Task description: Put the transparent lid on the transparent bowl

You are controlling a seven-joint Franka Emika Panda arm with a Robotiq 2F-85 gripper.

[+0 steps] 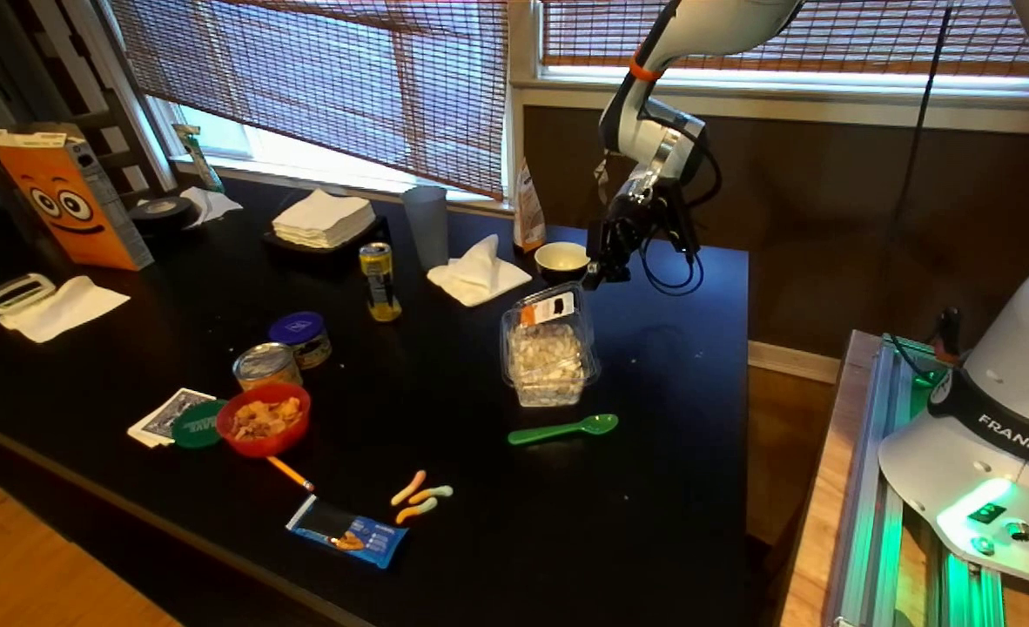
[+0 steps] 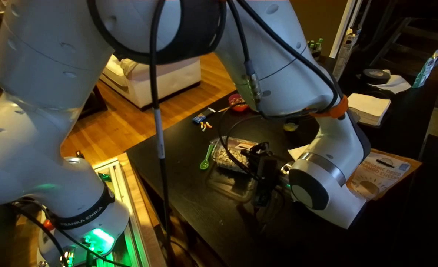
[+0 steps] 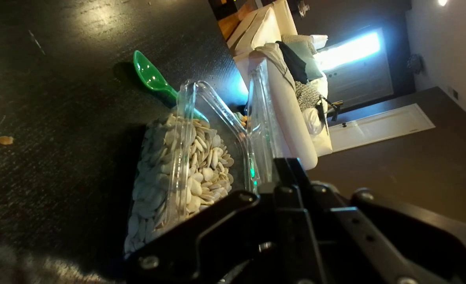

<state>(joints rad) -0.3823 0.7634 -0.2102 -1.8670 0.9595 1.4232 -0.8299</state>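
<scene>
The transparent bowl stands on the dark table with pale seeds showing through its sides; in the wrist view its rim faces the camera. The transparent lid, bearing an orange and white label, is tilted over the bowl. It shows nearly edge-on above the opening in the wrist view. My gripper has its fingertips together, right beside the lid's edge; I cannot tell whether they touch. In an exterior view the gripper is at the lid's upper back corner. A clear outline below the bowl elsewhere may be a reflection.
A green spoon lies close in front of the bowl. A small white bowl, a napkin and a paper bag stand behind it. A yellow can and a red bowl are farther left.
</scene>
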